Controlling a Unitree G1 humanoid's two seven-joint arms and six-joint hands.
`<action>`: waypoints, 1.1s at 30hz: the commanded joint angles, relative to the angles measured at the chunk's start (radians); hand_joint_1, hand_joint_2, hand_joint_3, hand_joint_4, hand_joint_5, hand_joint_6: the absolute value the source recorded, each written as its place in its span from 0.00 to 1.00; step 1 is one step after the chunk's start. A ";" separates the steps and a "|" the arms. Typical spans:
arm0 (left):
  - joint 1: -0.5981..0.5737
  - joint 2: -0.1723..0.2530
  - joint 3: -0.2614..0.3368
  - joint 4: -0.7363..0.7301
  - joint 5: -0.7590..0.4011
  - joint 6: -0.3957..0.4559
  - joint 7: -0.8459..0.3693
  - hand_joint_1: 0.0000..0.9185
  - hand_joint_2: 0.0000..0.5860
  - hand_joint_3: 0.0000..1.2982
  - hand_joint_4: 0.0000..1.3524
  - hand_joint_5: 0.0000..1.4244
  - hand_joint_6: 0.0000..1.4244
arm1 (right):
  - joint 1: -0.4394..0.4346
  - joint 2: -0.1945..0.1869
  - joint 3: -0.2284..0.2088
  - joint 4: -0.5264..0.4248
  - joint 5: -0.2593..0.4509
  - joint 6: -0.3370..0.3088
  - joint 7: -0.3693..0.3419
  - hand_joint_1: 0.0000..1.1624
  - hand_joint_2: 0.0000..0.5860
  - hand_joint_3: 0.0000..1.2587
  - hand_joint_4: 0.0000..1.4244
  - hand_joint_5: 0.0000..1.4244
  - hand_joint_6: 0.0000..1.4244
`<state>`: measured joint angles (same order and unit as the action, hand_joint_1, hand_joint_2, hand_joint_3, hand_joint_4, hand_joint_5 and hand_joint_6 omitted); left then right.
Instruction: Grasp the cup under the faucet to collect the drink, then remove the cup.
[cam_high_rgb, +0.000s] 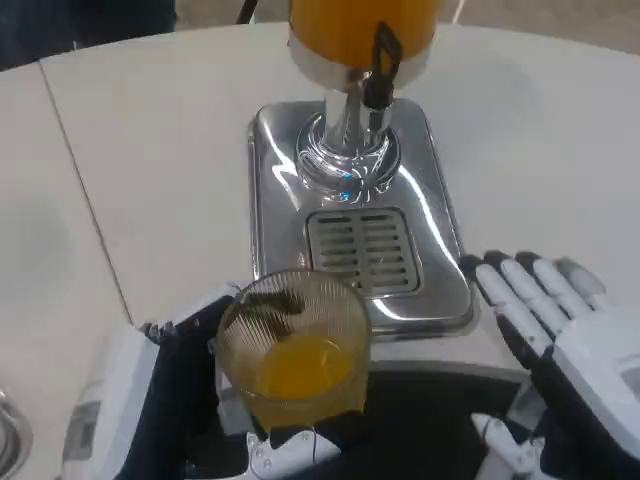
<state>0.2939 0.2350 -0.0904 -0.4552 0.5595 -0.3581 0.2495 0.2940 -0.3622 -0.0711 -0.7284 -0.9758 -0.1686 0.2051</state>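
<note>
A clear ribbed cup (293, 345) with orange drink in its bottom is lifted close to the camera, in front of the dispenser's drip grille (360, 248). My left hand (185, 395) grips the cup from its left side and below. The dispenser's black faucet lever (381, 62) hangs under the orange tank (360, 25) at the top, with nothing beneath it. My right hand (555, 320) is held open above the table to the right of the tray, fingers spread and pointing away, holding nothing.
The chrome drip tray (275, 170) and its shiny column (348, 150) stand in the middle of the white table (150, 150). A table seam runs down the left side. A metal rim (10, 435) shows at the bottom left corner.
</note>
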 joint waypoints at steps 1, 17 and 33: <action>0.006 -0.013 0.003 -0.030 -0.001 -0.036 -0.003 0.63 0.03 0.87 0.82 1.00 1.00 | 0.055 0.009 0.003 -0.052 -0.010 -0.017 -0.021 0.22 0.92 0.00 0.00 0.00 0.00; -0.009 -0.029 0.007 -0.022 0.009 -0.029 -0.006 0.63 0.04 0.87 0.82 1.00 1.00 | 0.056 0.049 0.029 -0.074 -0.038 0.006 -0.001 0.21 0.92 0.00 0.00 0.00 0.00; -0.011 -0.037 0.006 -0.021 0.008 -0.030 -0.011 0.63 0.04 0.87 0.82 1.00 1.00 | 0.027 0.042 0.015 -0.064 -0.020 0.024 0.023 0.21 0.94 0.00 0.00 0.00 0.00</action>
<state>0.2868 0.2060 -0.0847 -0.4571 0.5649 -0.3581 0.2390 0.3216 -0.3185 -0.0584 -0.7928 -0.9975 -0.1526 0.2146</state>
